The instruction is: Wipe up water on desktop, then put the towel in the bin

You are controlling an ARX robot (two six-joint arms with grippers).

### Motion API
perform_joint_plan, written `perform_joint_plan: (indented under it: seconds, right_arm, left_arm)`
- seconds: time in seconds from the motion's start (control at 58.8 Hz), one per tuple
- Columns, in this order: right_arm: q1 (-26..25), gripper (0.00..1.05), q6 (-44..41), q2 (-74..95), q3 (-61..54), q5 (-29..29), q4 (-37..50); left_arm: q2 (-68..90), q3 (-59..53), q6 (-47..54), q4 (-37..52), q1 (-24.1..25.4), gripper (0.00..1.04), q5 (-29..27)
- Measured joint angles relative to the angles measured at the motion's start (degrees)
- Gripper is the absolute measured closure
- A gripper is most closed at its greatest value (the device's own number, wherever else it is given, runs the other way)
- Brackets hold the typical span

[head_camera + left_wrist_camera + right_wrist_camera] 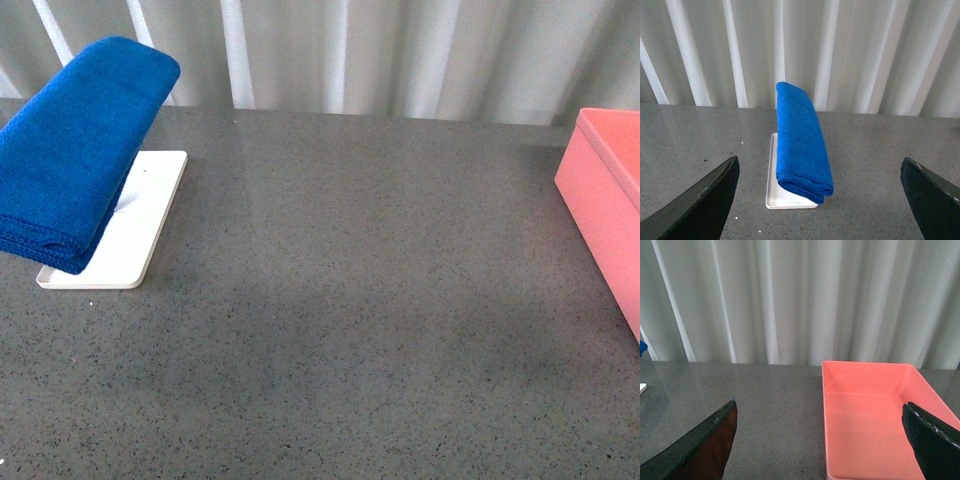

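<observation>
The blue towel [75, 150] hangs folded above a flat white tray [125, 235] at the far left of the dark grey desktop [350, 300]. The pink bin [610, 200] stands at the right edge and looks empty inside in the right wrist view [875, 420]. No water shows clearly on the desktop. Neither arm shows in the front view. My left gripper [822, 200] is open and empty, facing the towel [800, 140] from a distance. My right gripper [822, 440] is open and empty, facing the bin's near left corner.
A white pleated curtain [380, 55] runs along the back edge of the desktop. The white tray also shows under the towel in the left wrist view [785, 197].
</observation>
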Motion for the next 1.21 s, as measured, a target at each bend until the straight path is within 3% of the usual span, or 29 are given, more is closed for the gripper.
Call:
perform_joint_plan:
  seconds: [0.357,0.476,0.595,0.731,0.952,1.207]
  right_arm:
    - [0.0,0.07,0.0,0.0,0.0,0.0,0.0]
    - [0.0,0.07,0.0,0.0,0.0,0.0,0.0]
    - [0.0,0.07,0.0,0.0,0.0,0.0,0.0]
    - [0.0,0.07,0.0,0.0,0.0,0.0,0.0]
    - [0.0,0.07,0.0,0.0,0.0,0.0,0.0]
    - [0.0,0.07,0.0,0.0,0.0,0.0,0.0]
  left_arm:
    - [0.0,0.0,0.0,0.0,0.0,0.07,0.0]
    - [11.1,6.0,-10.5,-13.9,-3.4,0.07,-9.7]
    - [29.2,10.8,-15.0,-4.0,-1.4,0.07,-5.5]
    - [48.7,24.4,-13.9,0.7,3.8,0.07,3.5]
    - [77.8,50.9,-2.8,-5.4,5.2,0.07,2.3]
    - [96.3,71.7,5.7,-11.6,4.3,0.07,-2.8]
